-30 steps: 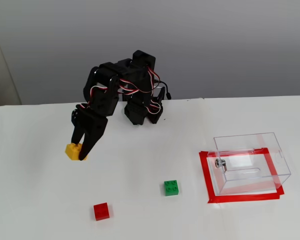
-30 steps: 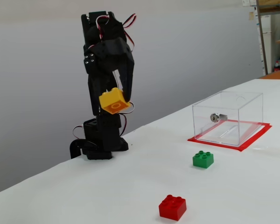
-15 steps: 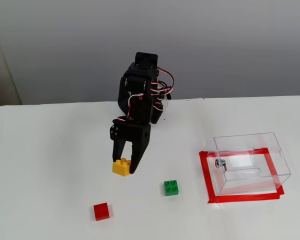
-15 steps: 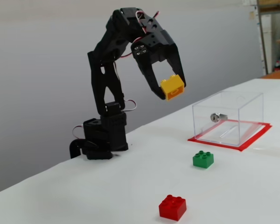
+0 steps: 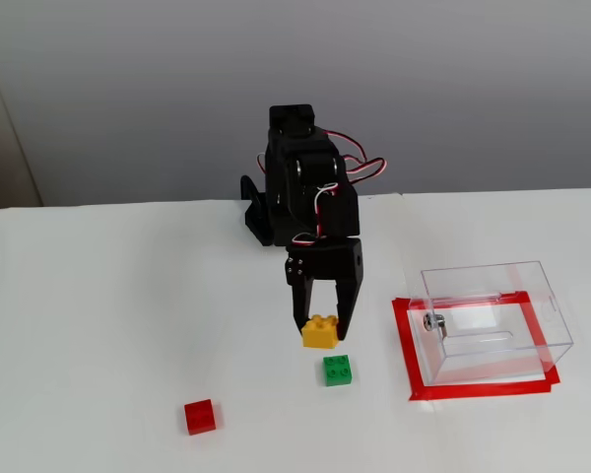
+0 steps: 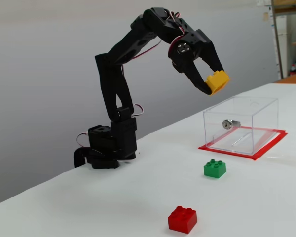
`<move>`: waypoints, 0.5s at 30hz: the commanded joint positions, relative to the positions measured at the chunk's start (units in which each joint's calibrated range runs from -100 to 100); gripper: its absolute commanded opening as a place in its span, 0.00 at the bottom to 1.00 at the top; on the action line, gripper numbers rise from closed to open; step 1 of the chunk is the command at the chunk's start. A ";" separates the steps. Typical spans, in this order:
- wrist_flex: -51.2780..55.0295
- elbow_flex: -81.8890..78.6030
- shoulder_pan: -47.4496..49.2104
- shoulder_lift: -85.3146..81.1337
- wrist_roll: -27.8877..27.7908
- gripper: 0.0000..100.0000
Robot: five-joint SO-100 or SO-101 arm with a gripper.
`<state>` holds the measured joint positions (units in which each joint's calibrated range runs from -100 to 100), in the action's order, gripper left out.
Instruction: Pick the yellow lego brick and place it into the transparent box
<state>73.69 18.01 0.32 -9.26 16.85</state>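
Pick done: tool (image 6: pixel 214 84) clamped on the yellow lego brick (image 6: pixel 217 81), held high in the air above the table (image 6: pixel 266 207), near but not yet over the transparent box (image 6: pixel 241 124). Left: carry over the box, release. Box looks empty.

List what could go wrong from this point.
1. The pincer grips the yellow lego brick only at its fingertips, high in the air; it may slip out.
2. The brick is not yet over the transparent box: an early release could drop it near the green brick.
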 commanded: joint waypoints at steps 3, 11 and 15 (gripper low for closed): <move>0.20 1.61 7.70 -2.32 -0.36 0.08; -0.50 1.61 20.94 -2.32 -5.06 0.08; -0.50 1.61 27.44 -1.98 -6.05 0.08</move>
<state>73.69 18.01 24.36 -9.26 11.48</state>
